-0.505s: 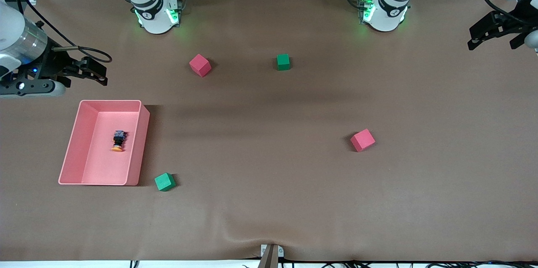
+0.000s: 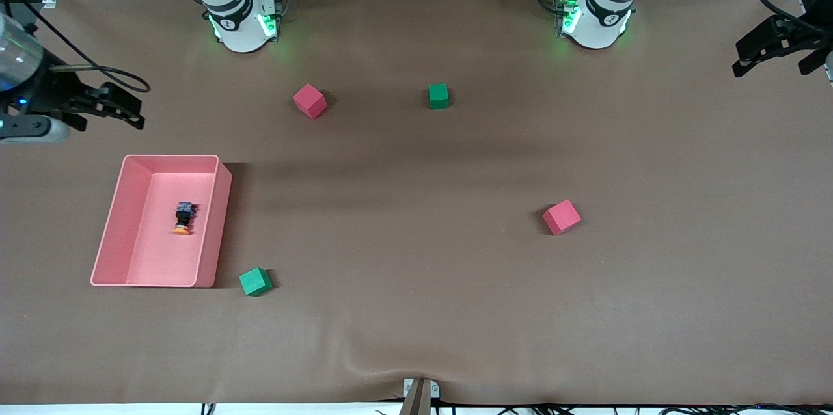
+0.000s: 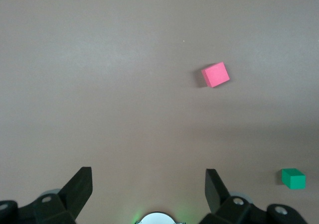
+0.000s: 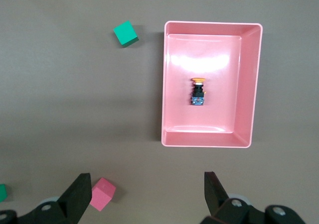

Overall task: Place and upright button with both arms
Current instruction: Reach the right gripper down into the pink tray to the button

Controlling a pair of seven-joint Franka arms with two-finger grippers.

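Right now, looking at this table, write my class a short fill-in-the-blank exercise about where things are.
1. The button lies on its side in the pink ____.
2. On the table there are two green cubes and ____ red cubes.
3. The fingers of the right gripper are ____.
4. The cube nearest the bin is ____.

Missing words: bin; two; open; green

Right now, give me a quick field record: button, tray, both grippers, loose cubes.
button: lying on its side in the pink tray, orange cap toward the front camera
pink tray: at the right arm's end of the table
right gripper: open, empty, over bare table, not over the tray
left gripper: open, empty, over the left arm's end of the table
cubes: two red, two green, all outside the tray
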